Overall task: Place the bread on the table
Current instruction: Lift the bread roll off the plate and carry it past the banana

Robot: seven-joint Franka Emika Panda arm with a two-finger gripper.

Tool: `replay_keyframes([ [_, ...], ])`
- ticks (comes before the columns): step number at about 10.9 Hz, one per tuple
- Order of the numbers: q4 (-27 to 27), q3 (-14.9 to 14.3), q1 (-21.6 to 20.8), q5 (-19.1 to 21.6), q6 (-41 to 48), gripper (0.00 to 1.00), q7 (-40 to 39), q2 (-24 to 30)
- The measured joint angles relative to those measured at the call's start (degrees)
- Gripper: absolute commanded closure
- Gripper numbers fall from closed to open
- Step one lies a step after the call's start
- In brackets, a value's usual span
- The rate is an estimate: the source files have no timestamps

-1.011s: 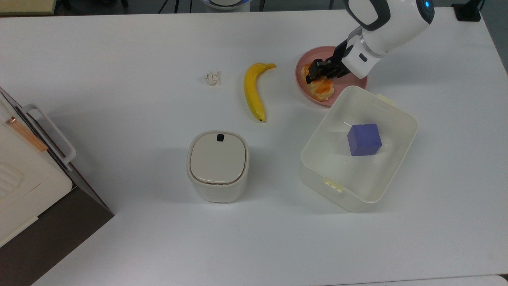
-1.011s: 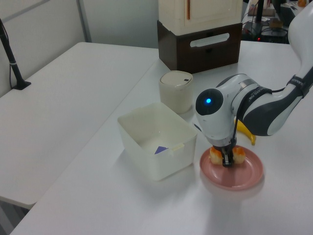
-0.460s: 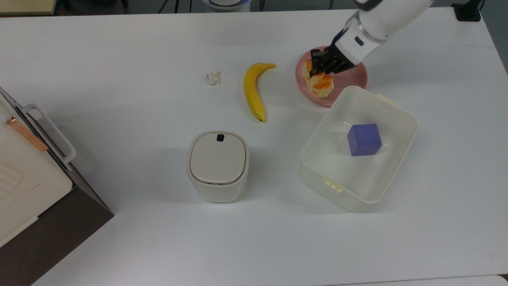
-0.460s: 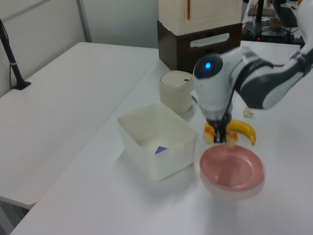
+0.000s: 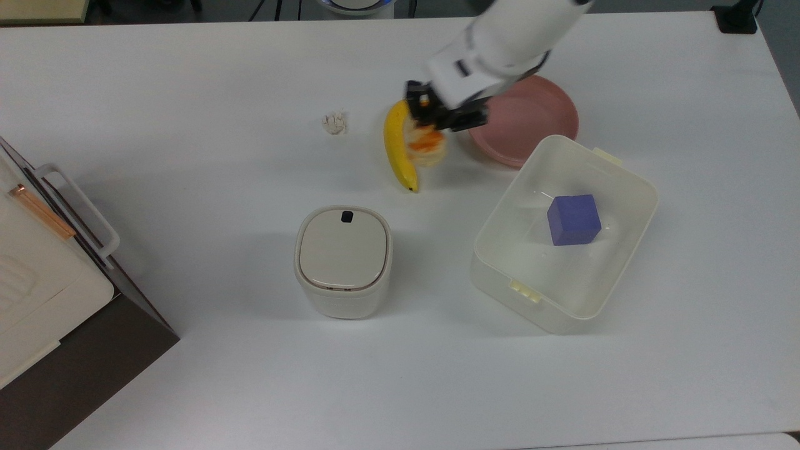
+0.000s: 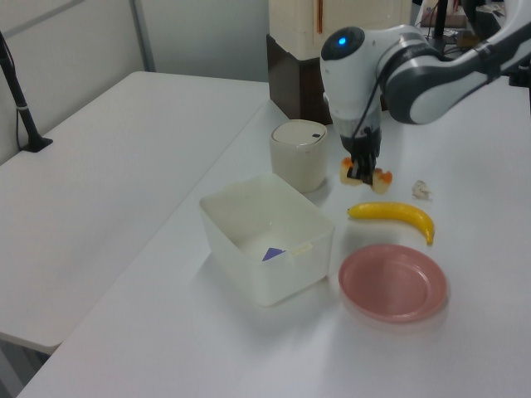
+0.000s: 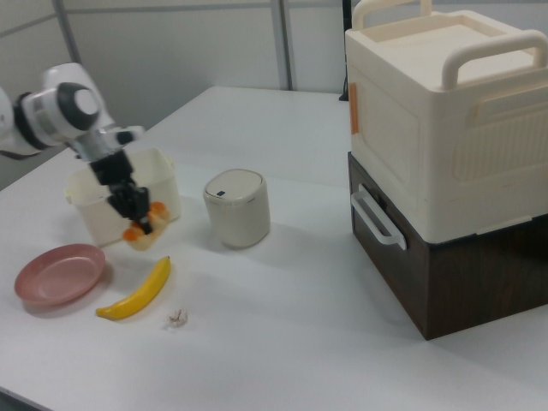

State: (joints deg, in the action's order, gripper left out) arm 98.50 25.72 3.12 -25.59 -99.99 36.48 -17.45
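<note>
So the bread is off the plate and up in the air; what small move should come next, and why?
Probably carry on sideways to bare table, then lower. The hand holds the bread aloft; in the top view it overlaps the banana, with the pink plate close at the top view's right. Setting it down here would likely land on the banana.

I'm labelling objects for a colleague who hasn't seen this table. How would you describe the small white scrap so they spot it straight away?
Start from the white table and find the yellow banana. In the top view, the scrap lies on the bare tabletop to the banana's left, apart from it. It is tiny, crumpled and off-white, far smaller than the lidded cream bin or the pink plate.
</note>
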Motion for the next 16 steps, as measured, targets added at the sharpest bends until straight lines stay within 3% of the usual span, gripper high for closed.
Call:
replay_keyframes([
  [4,0.17,-0.63,10.69,0.10,-0.06,1.00,-1.59,-1.61],
  [5,0.49,-0.76,11.97,0.10,-0.06,0.60,-1.60,-2.77],
  [6,0.75,-1.54,12.68,0.09,-0.07,0.01,-1.59,-4.00],
  [9,0.53,-3.74,13.51,0.09,-0.07,0.00,-1.58,-5.19],
  [16,-3.52,-3.74,14.43,-0.22,-0.07,0.00,-1.45,-3.27],
])
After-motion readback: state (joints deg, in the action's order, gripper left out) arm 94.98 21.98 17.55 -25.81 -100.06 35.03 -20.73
